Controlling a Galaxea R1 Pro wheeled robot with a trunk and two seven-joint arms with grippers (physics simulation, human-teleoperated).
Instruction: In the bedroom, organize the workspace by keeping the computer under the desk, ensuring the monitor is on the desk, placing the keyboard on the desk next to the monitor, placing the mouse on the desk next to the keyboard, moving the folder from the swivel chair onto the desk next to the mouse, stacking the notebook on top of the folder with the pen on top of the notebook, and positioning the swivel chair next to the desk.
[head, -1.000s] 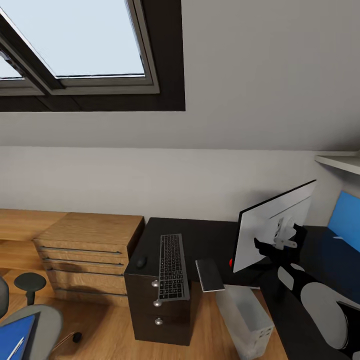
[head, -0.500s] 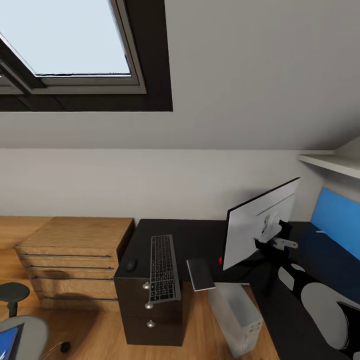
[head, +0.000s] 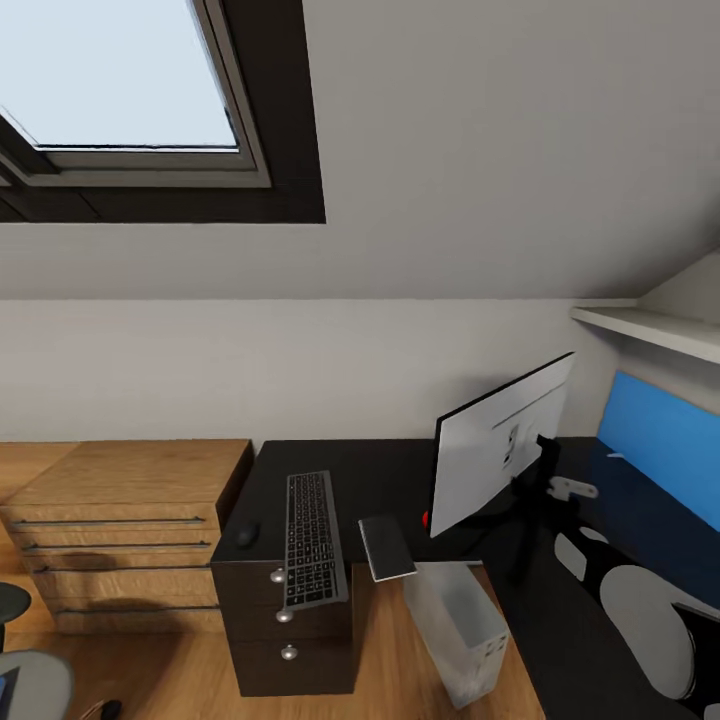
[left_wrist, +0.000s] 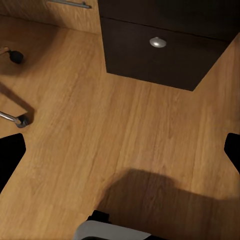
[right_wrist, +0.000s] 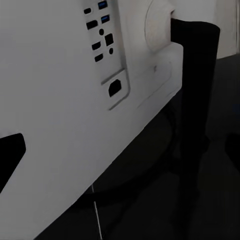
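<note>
The keyboard (head: 311, 538), mouse (head: 245, 535) and monitor (head: 500, 445) rest on the desk (head: 390, 475). The computer (head: 455, 630) stands on the floor beside the drawer unit (head: 290, 640). Both grippers' fingers are spread apart, holding nothing: the left gripper (left_wrist: 120, 150) over the floor, the right gripper (right_wrist: 125, 150) facing the monitor's back.

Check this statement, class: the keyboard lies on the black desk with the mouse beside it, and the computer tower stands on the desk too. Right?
Not quite. In the head view the keyboard and mouse lie on the desk, but the computer tower stands on the floor beside the drawer unit, not on the desk.
</note>
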